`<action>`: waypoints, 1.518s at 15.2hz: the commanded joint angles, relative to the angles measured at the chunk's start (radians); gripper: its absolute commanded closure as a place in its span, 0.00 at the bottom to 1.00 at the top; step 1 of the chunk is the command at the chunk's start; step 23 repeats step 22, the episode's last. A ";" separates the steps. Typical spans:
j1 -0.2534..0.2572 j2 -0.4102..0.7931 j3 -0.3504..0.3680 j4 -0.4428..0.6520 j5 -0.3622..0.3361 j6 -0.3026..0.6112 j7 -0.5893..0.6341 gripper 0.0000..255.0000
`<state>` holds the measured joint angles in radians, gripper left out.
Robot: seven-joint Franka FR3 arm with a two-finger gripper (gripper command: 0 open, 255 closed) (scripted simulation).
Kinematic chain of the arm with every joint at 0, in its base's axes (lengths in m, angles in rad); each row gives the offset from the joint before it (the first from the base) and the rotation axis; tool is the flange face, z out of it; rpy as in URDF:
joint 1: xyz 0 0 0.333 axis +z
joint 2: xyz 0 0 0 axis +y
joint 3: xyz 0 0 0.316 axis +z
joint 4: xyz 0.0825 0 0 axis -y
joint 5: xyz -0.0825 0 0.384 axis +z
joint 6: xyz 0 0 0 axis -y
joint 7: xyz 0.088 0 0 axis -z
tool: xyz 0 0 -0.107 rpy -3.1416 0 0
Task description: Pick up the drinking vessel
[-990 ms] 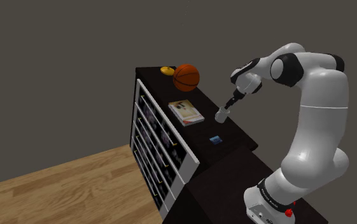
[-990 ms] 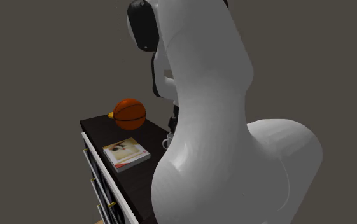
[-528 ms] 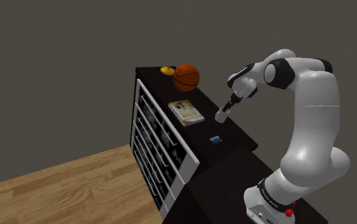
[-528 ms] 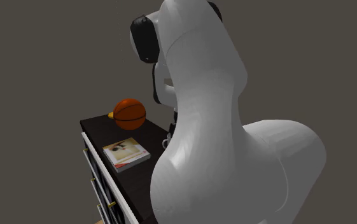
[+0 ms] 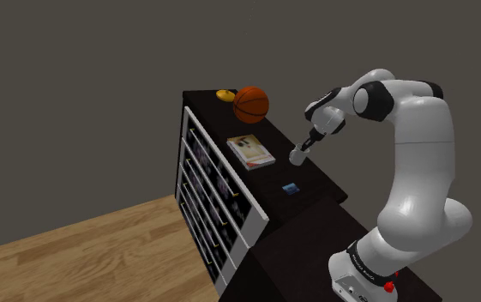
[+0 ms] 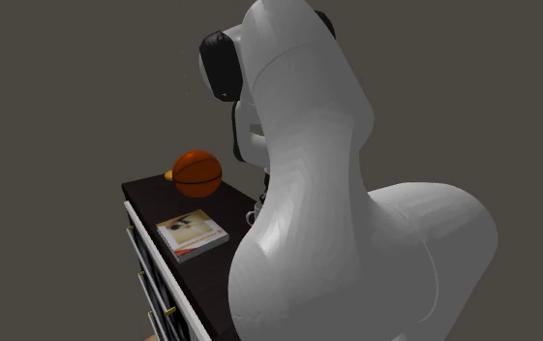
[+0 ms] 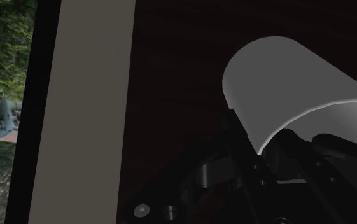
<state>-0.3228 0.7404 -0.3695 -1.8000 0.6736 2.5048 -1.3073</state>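
Shoulder view: a dark desk [image 5: 268, 180] with a white drawer front stands on a wood floor [image 5: 84, 249] against a grey wall. The drinking vessel, a plain grey cup [image 5: 298, 157], stands on the desk top close to its wall-side edge, at about 3 o'clock of a book [image 5: 251, 152] and 5 o'clock of a basketball [image 5: 251, 104]. A small blue card [image 5: 291, 189] lies at 6 o'clock of the cup, and a yellow object [image 5: 224, 94] sits at 9 o'clock of the basketball. The white arm [image 5: 418, 172] rises from its stand [image 5: 367, 279] and bends down toward 8 o'clock, bringing the jaws onto the cup's rim.

Wrist view: the cup [image 7: 285, 83] is seen close up with its open mouth toward the jaws and the dark desk top [image 7: 177, 76] beneath. Whether the jaws are closed on the cup's wall or merely set about it cannot be told.

Second exterior view: the arm [image 6: 337, 194] rises in the foreground, with the basketball [image 6: 197, 173] at 12 o'clock of the book [image 6: 193, 235].
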 commanded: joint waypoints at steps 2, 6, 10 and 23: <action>0.000 0.000 0.000 0.000 0.000 0.000 0.000 1.00; 0.005 -0.012 -0.006 -0.004 -0.006 -0.007 0.006 1.00; 0.020 -0.053 -0.027 -0.017 -0.030 -0.035 0.025 1.00; 0.057 -0.151 -0.079 -0.033 -0.095 -0.112 0.077 1.00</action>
